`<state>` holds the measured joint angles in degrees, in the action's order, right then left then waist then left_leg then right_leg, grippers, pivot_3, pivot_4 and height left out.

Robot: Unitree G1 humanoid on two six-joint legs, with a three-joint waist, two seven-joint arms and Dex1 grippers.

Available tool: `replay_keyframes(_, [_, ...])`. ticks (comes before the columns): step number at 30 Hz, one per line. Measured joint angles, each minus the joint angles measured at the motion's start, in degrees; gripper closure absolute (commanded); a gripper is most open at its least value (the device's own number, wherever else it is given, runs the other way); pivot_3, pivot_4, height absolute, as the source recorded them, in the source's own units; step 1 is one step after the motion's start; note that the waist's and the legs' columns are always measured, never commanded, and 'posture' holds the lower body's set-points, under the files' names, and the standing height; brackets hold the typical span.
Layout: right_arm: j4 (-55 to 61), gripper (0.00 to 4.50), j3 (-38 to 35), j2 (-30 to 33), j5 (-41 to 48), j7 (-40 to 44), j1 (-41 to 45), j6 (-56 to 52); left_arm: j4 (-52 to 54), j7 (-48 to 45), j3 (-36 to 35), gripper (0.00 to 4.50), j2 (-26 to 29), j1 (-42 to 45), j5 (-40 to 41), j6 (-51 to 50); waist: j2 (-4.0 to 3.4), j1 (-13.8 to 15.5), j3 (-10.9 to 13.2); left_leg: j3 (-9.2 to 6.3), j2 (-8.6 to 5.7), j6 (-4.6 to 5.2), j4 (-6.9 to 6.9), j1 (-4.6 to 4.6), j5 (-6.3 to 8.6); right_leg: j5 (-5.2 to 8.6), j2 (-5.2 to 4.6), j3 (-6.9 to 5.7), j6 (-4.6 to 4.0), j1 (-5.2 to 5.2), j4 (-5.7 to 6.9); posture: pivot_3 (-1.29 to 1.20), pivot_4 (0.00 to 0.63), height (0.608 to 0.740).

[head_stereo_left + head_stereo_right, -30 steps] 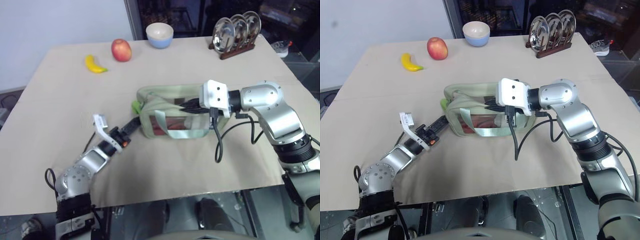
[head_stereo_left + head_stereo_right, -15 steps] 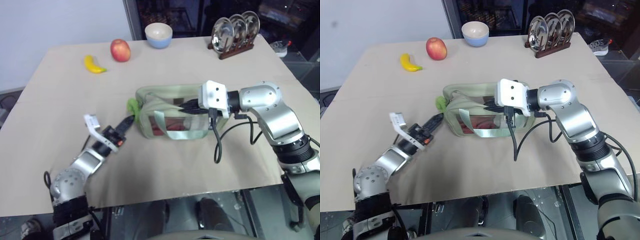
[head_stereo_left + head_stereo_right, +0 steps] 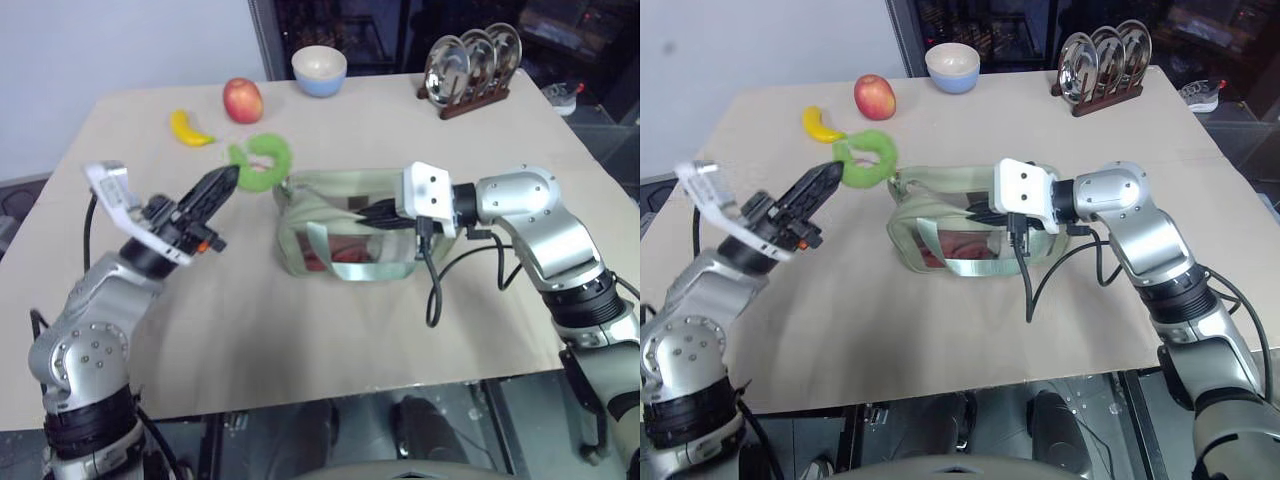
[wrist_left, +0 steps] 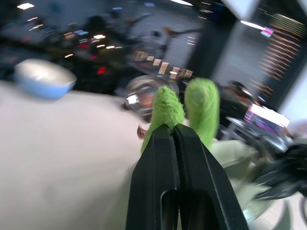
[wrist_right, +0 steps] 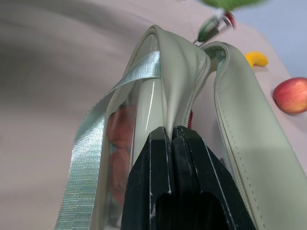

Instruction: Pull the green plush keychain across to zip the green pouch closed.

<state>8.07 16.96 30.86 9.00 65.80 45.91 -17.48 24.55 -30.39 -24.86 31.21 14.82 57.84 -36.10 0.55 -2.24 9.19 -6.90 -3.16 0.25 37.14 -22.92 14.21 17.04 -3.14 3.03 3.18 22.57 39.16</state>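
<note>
The green plush keychain (image 3: 262,160) is a bright lime ring held in the air just past the left end of the green pouch (image 3: 340,240). My left gripper (image 3: 229,181) is shut on the keychain, and the plush (image 4: 201,103) pokes out past its fingertips (image 4: 163,132) in the left wrist view. The pouch stands mid-table with red contents behind its clear side. My right gripper (image 3: 384,214) is shut on the top edge of the pouch (image 5: 177,72) near its right end. The zip's two sides (image 5: 225,96) stand apart there.
At the back of the table lie a yellow banana (image 3: 190,130) and a red apple (image 3: 243,100), with a pale bowl (image 3: 319,70) behind them. A rack of metal plates (image 3: 473,65) stands at the back right. Bare tabletop (image 3: 300,330) stretches in front of the pouch.
My left gripper shut on the keychain low beside the pouch's left end, then rose with it well above the table. The right gripper and the pouch kept still.
</note>
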Motion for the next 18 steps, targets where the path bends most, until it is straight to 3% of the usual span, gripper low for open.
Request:
replay_keyframes(2, [-0.04,4.5,0.01,-0.25,0.01,0.0,0.01,0.1,0.95,-1.02,3.94,4.43,0.77,1.2,-4.01,1.79,0.0,-0.2,0.0,0.01,0.01,0.0,-0.04,0.0,0.0,0.0,0.03,0.02,0.0,0.03,0.0,0.0,0.15,0.74])
replay_keyframes(3, [-0.04,4.5,0.01,-0.25,0.01,0.0,0.01,0.1,1.17,-1.38,4.98,4.2,1.42,1.19,-5.31,2.21,0.0,-0.21,0.0,0.0,0.01,0.0,-0.04,0.0,0.0,0.0,0.03,0.02,0.0,0.03,0.0,0.0,0.15,0.74])
replay_keyframes(6, [-0.04,4.5,0.01,-0.26,0.0,-0.01,0.01,0.1,1.41,-2.89,7.88,3.29,3.13,0.59,-9.94,3.88,-0.01,-0.17,0.01,-0.01,0.03,0.0,-0.09,0.01,0.0,0.0,0.04,0.01,0.0,0.05,-0.01,0.0,0.15,0.74])
replay_keyframes(8, [-0.04,4.5,0.01,-0.25,-0.01,-0.02,0.03,0.07,0.99,-3.22,7.92,2.41,3.17,0.08,-11.69,4.84,-0.01,-0.13,0.01,-0.01,0.03,0.0,-0.08,0.01,0.0,0.0,0.03,0.01,0.0,0.04,-0.03,0.0,0.15,0.74])
replay_keyframes(13, [-0.02,4.5,0.01,-0.27,-0.02,-0.09,0.07,-0.01,0.25,-8.48,5.64,2.41,4.26,-2.9,-8.73,5.19,-0.01,-0.12,0.01,-0.02,0.04,0.0,-0.09,0.0,0.0,0.0,0.03,-0.01,0.0,0.04,-0.05,0.0,0.15,0.74])
replay_keyframes(18, [0.02,4.5,0.0,-0.11,-0.02,-0.11,0.06,-0.07,0.29,-17.2,1.5,2.41,10.3,-8.55,-5.05,3.97,-0.04,0.03,0.03,-0.05,0.04,0.0,-0.13,0.0,0.0,0.0,0.01,-0.05,-0.01,0.03,-0.1,0.0,0.15,0.74])
